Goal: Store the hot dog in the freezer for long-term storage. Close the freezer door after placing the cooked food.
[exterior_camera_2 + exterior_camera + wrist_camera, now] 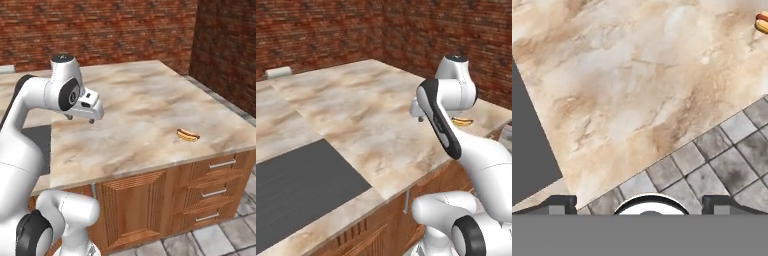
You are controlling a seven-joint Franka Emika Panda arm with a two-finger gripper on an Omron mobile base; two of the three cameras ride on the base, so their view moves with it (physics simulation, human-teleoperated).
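Nearest to you in the right base view, the white arm bends up at 9 o'clock, and its gripper [80,119] hangs above the marble desk [145,100] with nothing between the fingers. You can tell from the hand view that the fingers are spread, since their dark tips show wide apart. Your target, the hot dog [188,134], lies flat on the desk near its front right corner, at about 3 o'clock from the gripper and well apart from it. In the left base view you see the hot dog [462,120] partly behind the arm's upper link. From the hand view it sits at 1 o'clock [762,23], cut by the frame edge. Moving outward, wooden drawers [215,192] with bar handles sit below the hot dog's corner, a dark cooktop [296,185] lies at 8 o'clock, and grey floor tiles [722,155] run beside the desk.
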